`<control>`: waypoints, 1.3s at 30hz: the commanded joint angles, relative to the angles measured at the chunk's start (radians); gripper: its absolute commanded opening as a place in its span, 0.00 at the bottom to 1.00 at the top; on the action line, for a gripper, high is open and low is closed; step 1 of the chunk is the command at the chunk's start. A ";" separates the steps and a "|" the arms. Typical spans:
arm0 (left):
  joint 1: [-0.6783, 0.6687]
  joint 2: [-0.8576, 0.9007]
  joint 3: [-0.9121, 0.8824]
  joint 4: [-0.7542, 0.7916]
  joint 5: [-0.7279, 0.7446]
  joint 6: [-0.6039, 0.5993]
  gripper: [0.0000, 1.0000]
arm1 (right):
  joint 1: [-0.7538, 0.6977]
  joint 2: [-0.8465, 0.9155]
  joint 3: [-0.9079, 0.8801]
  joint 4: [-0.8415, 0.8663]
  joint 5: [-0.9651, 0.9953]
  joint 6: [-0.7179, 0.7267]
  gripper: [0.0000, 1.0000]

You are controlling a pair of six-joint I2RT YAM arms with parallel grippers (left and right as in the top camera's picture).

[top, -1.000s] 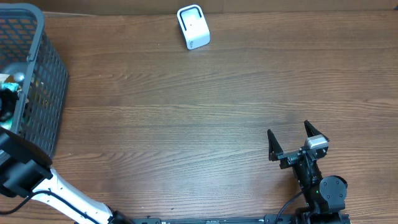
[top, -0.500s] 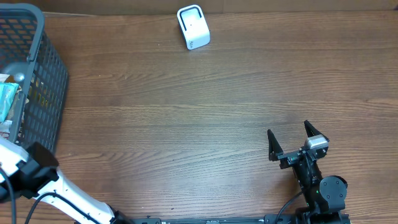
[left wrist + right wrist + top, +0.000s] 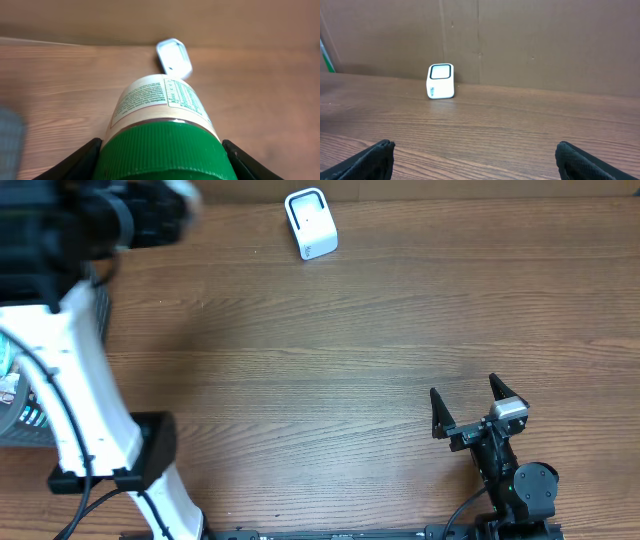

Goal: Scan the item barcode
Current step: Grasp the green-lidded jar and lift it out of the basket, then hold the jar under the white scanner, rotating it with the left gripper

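Observation:
A jar with a ribbed green lid [image 3: 162, 147] and a cream printed label [image 3: 160, 97] fills the left wrist view. My left gripper [image 3: 161, 150] is shut on the lid, one black finger on each side. The jar points toward the white barcode scanner [image 3: 174, 56], which stands at the table's back edge [image 3: 311, 223] [image 3: 440, 81]. From overhead the left gripper [image 3: 150, 215] is a raised, blurred dark mass at the back left, and the jar is hard to make out. My right gripper [image 3: 467, 405] [image 3: 475, 150] hovers open and empty at the front right.
A dark mesh basket [image 3: 30, 423] with items inside stands at the table's left edge, mostly hidden behind the white left arm [image 3: 75, 370]. A brown cardboard wall [image 3: 520, 40] runs behind the scanner.
The left arm has come up out of the basket and swung toward the back of the table, carrying the jar. The right arm has not moved.

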 commanded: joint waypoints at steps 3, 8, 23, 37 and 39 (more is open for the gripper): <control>-0.208 -0.038 -0.148 0.005 -0.135 0.000 0.48 | 0.001 -0.007 -0.011 0.003 -0.005 0.000 1.00; -0.337 -0.031 -0.323 0.012 -0.135 -0.010 0.47 | 0.001 -0.007 -0.011 0.003 -0.005 0.000 1.00; -0.494 -0.023 -0.900 0.314 -0.134 -0.338 0.52 | 0.001 -0.007 -0.011 0.004 -0.005 0.000 1.00; -0.620 -0.023 -1.297 0.701 -0.244 -0.687 0.54 | 0.001 -0.007 -0.011 0.003 -0.005 0.000 1.00; -0.636 -0.023 -1.299 0.709 -0.261 -0.690 0.55 | 0.001 -0.007 -0.011 0.003 -0.005 0.000 1.00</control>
